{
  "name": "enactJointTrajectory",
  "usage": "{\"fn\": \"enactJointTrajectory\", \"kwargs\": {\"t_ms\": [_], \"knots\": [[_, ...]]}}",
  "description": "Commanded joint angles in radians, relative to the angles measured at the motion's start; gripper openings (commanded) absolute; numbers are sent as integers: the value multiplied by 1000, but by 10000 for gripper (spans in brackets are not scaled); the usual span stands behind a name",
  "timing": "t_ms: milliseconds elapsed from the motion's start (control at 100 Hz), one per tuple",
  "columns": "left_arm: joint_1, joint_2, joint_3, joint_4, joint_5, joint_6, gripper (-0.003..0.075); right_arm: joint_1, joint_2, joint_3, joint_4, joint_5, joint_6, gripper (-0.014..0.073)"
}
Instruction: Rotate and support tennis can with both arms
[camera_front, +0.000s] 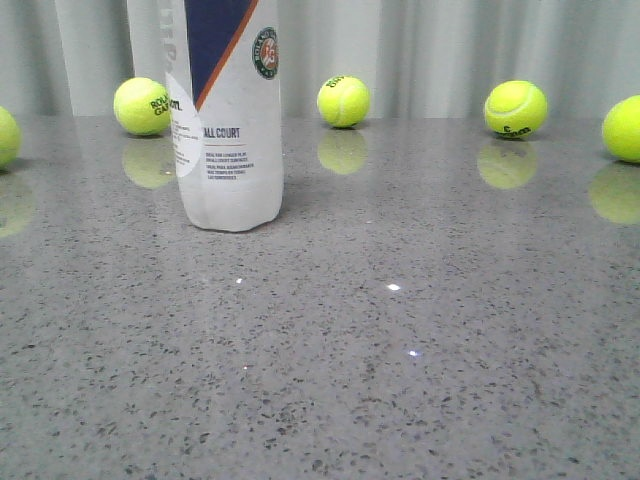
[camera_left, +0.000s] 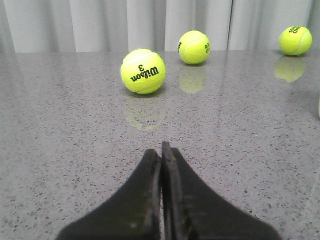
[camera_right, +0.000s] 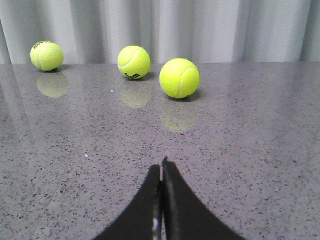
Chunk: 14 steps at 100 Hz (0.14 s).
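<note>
The tennis can (camera_front: 225, 110) stands upright on the grey speckled table at the left of the front view. It is white with a navy panel, an orange stripe and a round red-green emblem; its top is cut off by the frame. Neither arm shows in the front view. My left gripper (camera_left: 161, 150) is shut and empty, low over bare table. My right gripper (camera_right: 161, 165) is also shut and empty over bare table. Only a sliver of the can shows at the right edge of the left wrist view.
Several yellow-green tennis balls lie along the back of the table (camera_front: 400, 330), among them one (camera_front: 143, 105) just left of the can, one (camera_front: 343, 101) right of it and one (camera_front: 515, 109) farther right. A Wilson ball (camera_left: 143, 71) lies ahead of my left gripper, another ball (camera_right: 179, 77) ahead of my right. A pleated curtain hangs behind.
</note>
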<state>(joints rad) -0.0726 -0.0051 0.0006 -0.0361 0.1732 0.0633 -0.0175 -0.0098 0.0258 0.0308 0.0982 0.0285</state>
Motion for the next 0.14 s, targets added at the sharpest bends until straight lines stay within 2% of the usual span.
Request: {"fn": "enactJointTrajectory", "kwargs": {"t_ms": [0, 130], "knots": [[-6, -35, 45, 0, -76, -9, -19, -4, -18, 4, -15, -85, 2, -61], [-6, -35, 45, 0, -76, -9, -19, -4, -18, 4, -15, -85, 2, -61]]}}
